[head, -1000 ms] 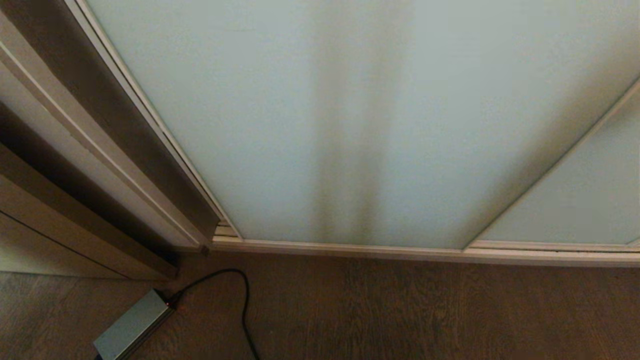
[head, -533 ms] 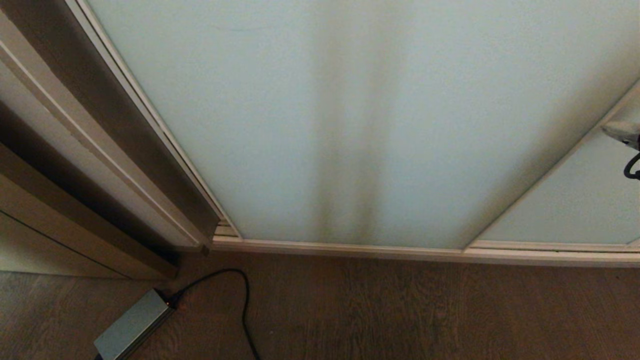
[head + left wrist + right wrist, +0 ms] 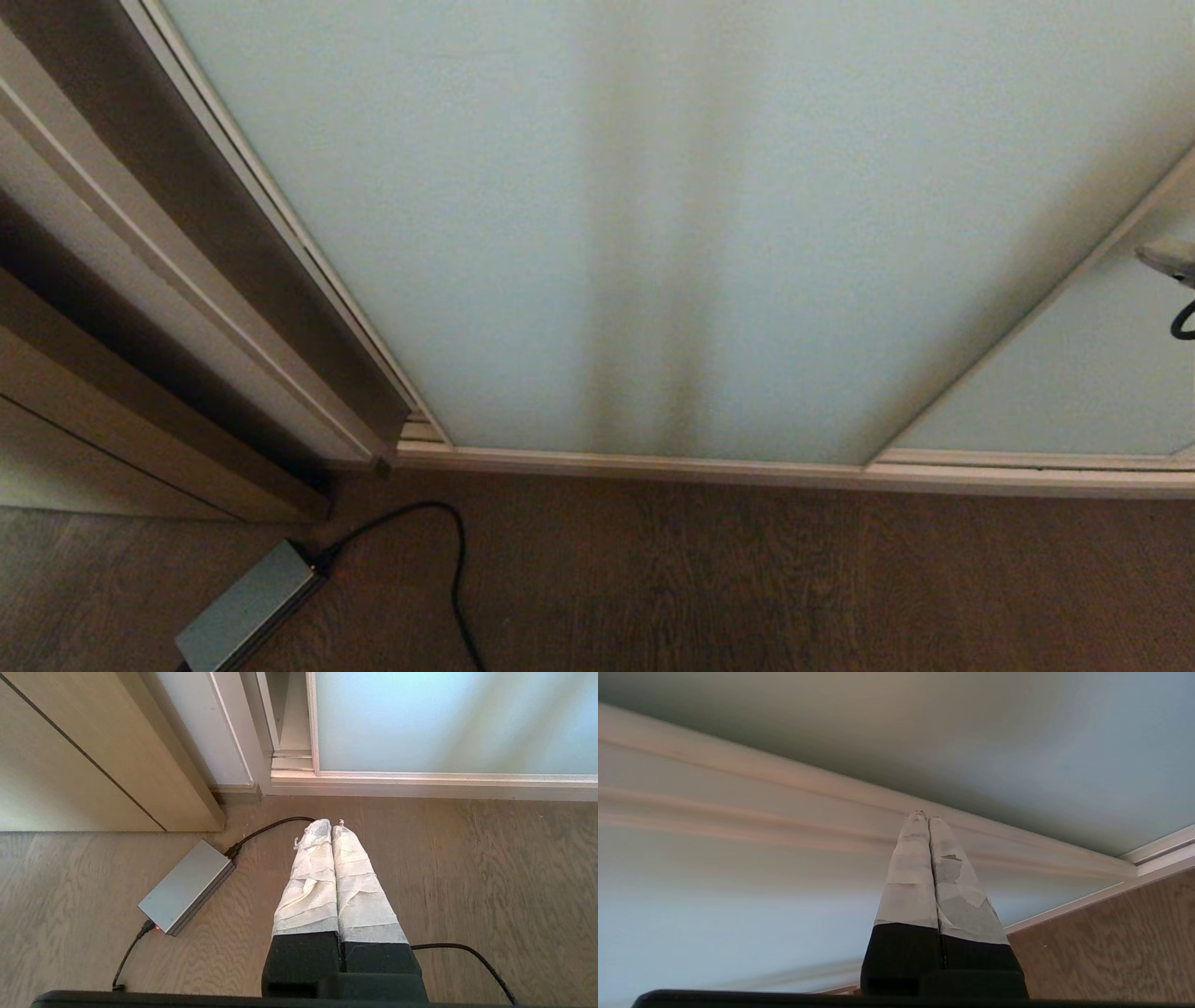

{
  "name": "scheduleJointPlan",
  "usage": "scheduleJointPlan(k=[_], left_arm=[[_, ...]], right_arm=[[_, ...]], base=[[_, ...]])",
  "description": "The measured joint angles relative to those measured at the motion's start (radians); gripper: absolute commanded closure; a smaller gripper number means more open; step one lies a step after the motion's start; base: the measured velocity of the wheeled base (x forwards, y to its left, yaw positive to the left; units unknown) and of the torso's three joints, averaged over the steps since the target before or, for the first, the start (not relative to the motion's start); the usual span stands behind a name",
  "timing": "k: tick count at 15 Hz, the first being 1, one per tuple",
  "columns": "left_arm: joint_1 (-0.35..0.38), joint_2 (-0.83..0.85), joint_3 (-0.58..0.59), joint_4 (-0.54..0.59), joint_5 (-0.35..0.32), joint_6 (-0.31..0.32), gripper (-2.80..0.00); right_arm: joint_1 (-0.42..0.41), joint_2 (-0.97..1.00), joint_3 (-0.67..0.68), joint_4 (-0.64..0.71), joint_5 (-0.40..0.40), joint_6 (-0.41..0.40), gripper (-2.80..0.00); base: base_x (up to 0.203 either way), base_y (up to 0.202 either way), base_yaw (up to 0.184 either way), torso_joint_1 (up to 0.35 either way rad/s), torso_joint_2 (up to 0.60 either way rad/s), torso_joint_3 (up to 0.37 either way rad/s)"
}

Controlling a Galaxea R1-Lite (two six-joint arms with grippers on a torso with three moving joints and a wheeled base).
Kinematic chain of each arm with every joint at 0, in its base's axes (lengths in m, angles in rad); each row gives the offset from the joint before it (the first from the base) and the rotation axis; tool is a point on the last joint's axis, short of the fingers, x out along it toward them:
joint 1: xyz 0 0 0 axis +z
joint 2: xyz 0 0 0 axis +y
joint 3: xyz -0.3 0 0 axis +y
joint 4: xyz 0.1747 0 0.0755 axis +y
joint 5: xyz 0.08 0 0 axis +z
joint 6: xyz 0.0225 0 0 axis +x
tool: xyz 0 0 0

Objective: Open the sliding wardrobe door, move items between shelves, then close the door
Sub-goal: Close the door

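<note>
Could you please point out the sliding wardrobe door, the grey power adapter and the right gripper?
sliding wardrobe door [image 3: 523,233], head view, frosted glass panel.
grey power adapter [image 3: 187,887], left wrist view, top face.
right gripper [image 3: 927,817], right wrist view, tips of its shut fingers.

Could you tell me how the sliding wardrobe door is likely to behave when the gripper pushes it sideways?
The sliding wardrobe door is smooth frosted glass with no visible handle, so the shut right gripper may slip across it. Its thin frame probably gives a better edge. It sits on a floor track, so it should slide rather than swing.
</note>
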Motion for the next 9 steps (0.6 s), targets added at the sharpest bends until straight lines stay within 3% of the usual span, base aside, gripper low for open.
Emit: scheduleJointPlan(k=[9], left_arm=[[0.0,0.0,0.0,0.0,0.0,0.0,0.0]], right_arm=[[0.037,0.04,-0.031,0.002,-0.008,0.007,0.0]], base=[[0.0,0.0,0.0,0.0,0.0,0.0]])
